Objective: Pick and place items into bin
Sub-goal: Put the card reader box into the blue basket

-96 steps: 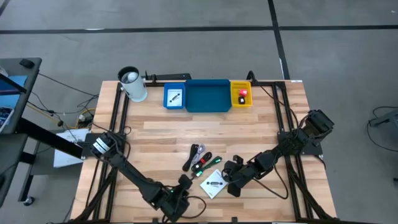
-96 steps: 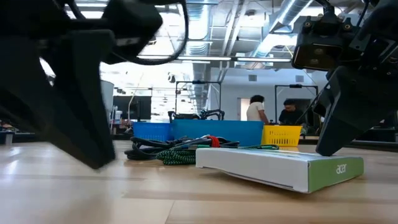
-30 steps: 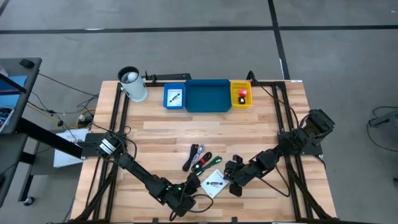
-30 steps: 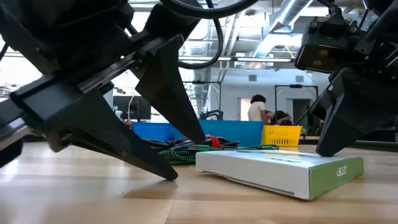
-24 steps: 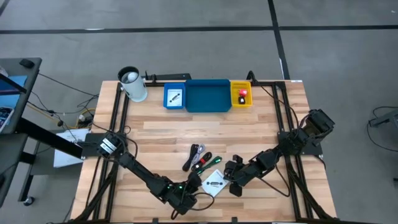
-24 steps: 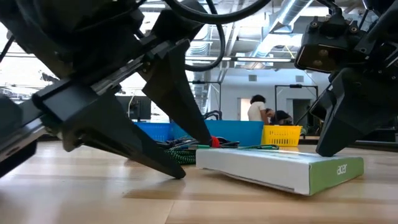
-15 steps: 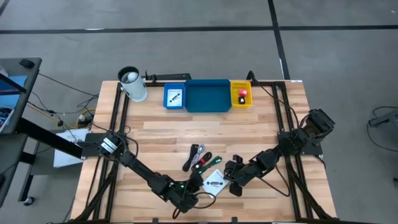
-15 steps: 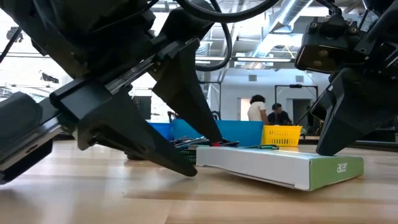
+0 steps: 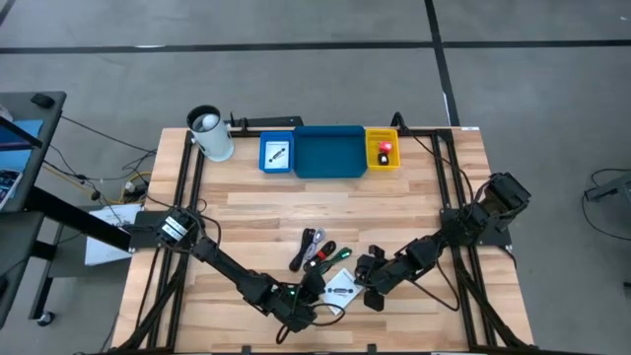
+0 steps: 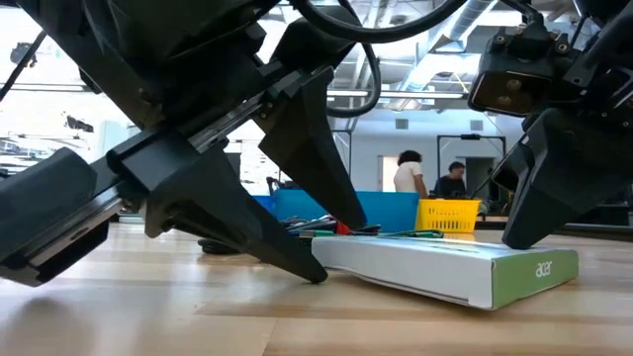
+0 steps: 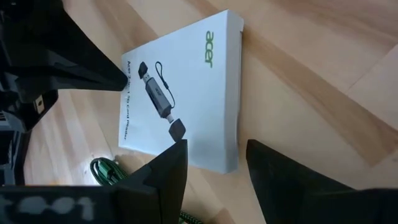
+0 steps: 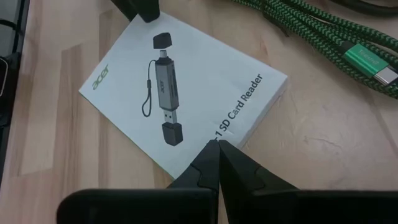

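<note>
— Which step are you on?

— Reaching for the packet. My left gripper is low over the table, fingers partly open, one fingertip over the packet's near edge and the other just off it on bare wood. Nothing is held yet.

— And the other arm?

— My right gripper sits at the packet's opposite side, fingers pressed together, tips touching its edge — it looks to be steadying the packet, though that is my guess.

— How is your left arm posed?

— Stretched low across the table from the left side, wrist tipped down so the fingers slant toward the wood, tips almost on the surface just before the packet.

— What does the next move need?

— I'd say the packet lies flat, so a finger has to get under or against an edge. I would ease forward until both fingers straddle the edge or a corner, then close. It is thin and slick, so it may slide away instead of lifting; the right gripper's contact could stop that.

— Where does it go?

— To the bin, far ahead of my hand at the table's far edge. The wide blue tray looks unfilled from above; the small blue tray holds a packet already, the yellow one a red block.

— Anything else left?

— The cables, just beyond my fingers, beside the packet.
</note>
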Tool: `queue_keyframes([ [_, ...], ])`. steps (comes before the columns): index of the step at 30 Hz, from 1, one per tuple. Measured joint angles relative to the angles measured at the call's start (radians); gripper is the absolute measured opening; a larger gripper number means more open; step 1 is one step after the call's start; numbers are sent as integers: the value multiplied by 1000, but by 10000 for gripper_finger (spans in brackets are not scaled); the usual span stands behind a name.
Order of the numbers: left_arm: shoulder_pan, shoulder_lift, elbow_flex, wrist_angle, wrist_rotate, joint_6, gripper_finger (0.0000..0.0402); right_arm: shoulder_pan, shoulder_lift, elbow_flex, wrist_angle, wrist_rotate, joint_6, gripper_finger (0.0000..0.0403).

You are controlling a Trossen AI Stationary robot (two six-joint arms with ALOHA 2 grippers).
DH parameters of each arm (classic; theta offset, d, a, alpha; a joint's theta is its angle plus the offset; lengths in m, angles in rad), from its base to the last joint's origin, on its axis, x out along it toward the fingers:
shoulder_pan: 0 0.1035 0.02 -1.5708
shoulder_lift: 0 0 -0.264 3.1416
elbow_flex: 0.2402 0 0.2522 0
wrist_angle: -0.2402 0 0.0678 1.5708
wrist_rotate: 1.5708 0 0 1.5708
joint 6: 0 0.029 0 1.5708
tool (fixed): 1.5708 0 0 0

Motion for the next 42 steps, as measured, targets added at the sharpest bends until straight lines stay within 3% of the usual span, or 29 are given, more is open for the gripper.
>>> queue_keyframes([
  [42, 37, 10, 0, 44, 38, 54, 159, -2, -1, -4, -5, 13, -14, 0],
])
